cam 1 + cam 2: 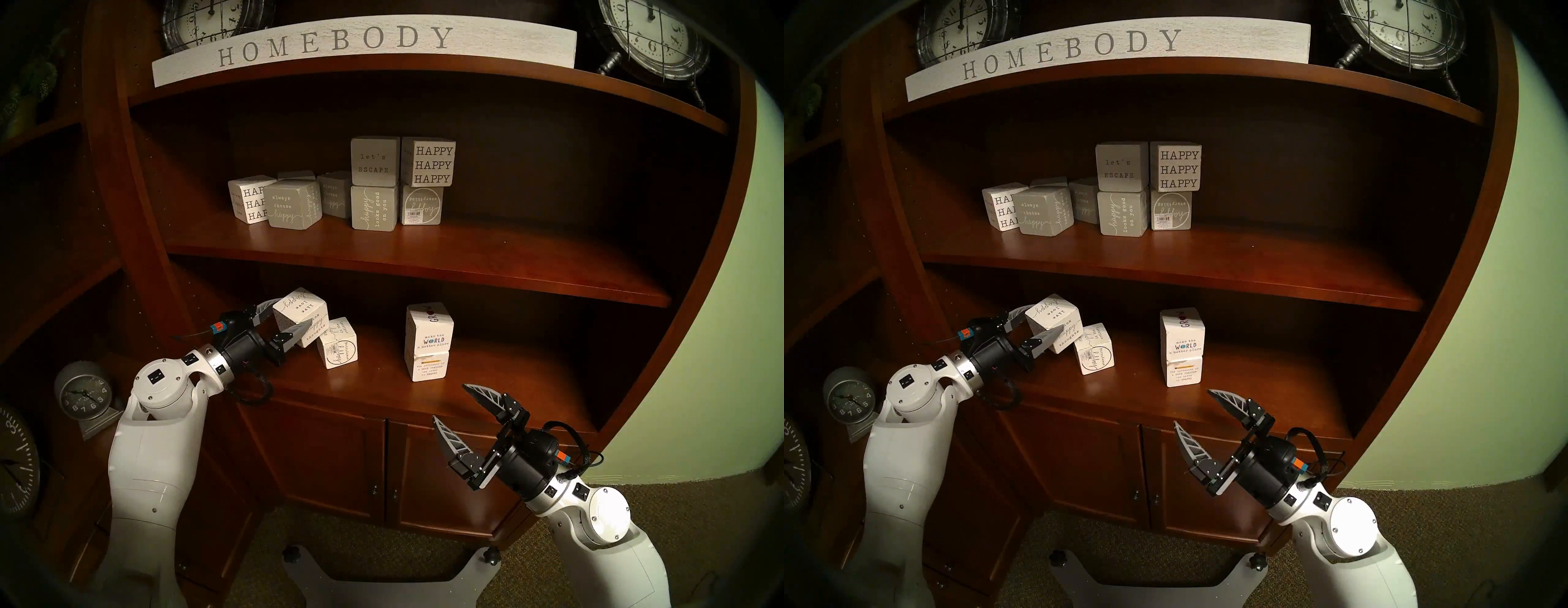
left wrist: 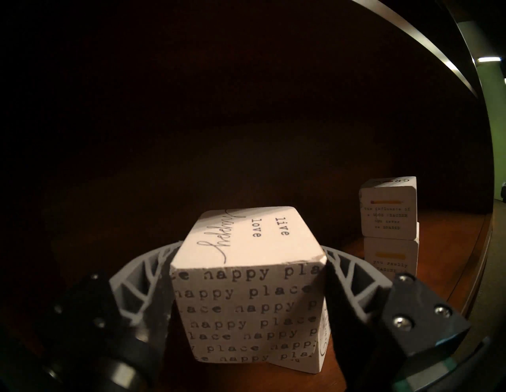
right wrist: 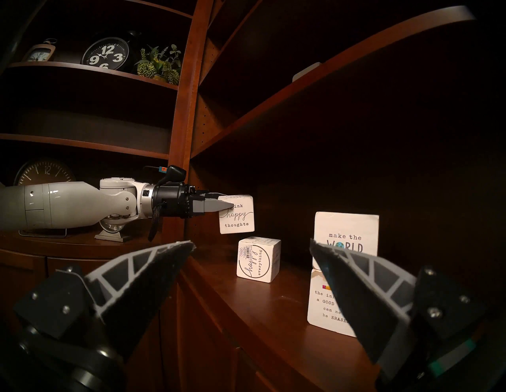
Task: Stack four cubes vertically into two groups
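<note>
My left gripper (image 1: 292, 316) is shut on a white "happy" cube (image 1: 303, 316) and holds it tilted above the lower shelf (image 1: 382, 395). The left wrist view shows the cube (image 2: 246, 287) between both fingers. It hangs just above and to the left of the second "happy" cube (image 1: 337, 344), which rests on the shelf. To the right, one "GROW" cube (image 1: 429, 327) sits on another (image 1: 429, 365) as an upright pile of two. My right gripper (image 1: 449, 403) is open and empty in front of the shelf edge, below that pile (image 3: 346, 232).
The shelf board above (image 1: 424, 271) hangs close over the cubes. It carries several grey and white blocks (image 1: 375, 184). A "HOMEBODY" sign (image 1: 339, 44) and clocks stand higher up. The bookcase's left post (image 3: 186, 109) is beside my left arm.
</note>
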Controlling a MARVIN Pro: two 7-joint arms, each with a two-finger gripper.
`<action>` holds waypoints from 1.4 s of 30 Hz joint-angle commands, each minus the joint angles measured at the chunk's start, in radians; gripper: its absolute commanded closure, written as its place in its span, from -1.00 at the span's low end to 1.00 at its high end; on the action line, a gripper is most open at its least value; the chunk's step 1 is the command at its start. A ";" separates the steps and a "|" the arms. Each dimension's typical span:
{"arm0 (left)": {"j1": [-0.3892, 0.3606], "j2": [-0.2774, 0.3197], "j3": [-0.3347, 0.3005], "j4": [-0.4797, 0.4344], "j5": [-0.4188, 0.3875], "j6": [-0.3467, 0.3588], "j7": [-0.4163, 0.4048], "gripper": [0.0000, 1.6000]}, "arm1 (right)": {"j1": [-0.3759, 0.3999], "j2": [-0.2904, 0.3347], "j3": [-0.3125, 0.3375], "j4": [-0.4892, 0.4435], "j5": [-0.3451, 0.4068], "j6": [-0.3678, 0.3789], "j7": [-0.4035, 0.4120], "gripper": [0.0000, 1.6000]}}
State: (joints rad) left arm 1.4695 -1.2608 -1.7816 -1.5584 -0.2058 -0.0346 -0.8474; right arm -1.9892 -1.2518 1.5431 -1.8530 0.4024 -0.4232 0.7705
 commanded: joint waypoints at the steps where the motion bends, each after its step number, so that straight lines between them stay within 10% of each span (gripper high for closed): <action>1: -0.046 0.002 0.011 -0.015 -0.018 -0.012 -0.025 1.00 | 0.004 -0.002 0.000 -0.017 0.002 0.002 -0.002 -1.00; 42: -0.204 0.032 0.096 0.171 0.013 -0.032 -0.108 1.00 | 0.004 -0.007 0.003 -0.017 0.000 0.004 0.002 -1.00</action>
State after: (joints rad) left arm 1.3210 -1.2283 -1.6846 -1.3965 -0.1931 -0.0530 -0.9620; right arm -1.9893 -1.2568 1.5465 -1.8530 0.4007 -0.4217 0.7748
